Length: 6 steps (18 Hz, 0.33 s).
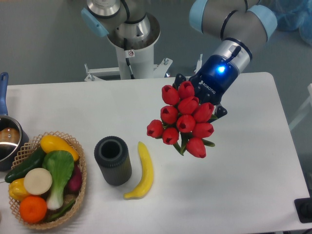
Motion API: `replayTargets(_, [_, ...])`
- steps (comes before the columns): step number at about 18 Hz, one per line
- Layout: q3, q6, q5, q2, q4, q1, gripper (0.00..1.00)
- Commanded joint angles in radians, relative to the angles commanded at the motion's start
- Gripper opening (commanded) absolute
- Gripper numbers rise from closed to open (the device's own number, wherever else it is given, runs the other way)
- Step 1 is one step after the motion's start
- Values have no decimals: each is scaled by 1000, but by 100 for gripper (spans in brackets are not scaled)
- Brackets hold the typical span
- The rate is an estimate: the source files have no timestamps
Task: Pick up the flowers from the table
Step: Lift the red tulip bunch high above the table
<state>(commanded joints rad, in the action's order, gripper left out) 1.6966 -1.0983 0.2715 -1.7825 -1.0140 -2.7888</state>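
The flowers (183, 119), a bunch of red tulip buds with green stems, hang in the air above the white table (243, 185), right of centre, with the buds facing the camera. My gripper (207, 100) sits right behind the bouquet at its upper right. Its dark fingers show at the bouquet's edges and close around the stems, which are mostly hidden by the buds. The blue wrist with a lit blue light is above it.
A yellow banana (143, 170) and a dark grey cylindrical cup (113, 160) lie left of the flowers. A wicker basket (80, 190) of toy vegetables stands at the front left, a pot (7, 139) at the left edge. The robot base (131, 39) is at the back.
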Motion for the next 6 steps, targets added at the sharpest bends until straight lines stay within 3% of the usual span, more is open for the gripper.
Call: replayTargets(6, [3,0,-2,0,0,-9,44])
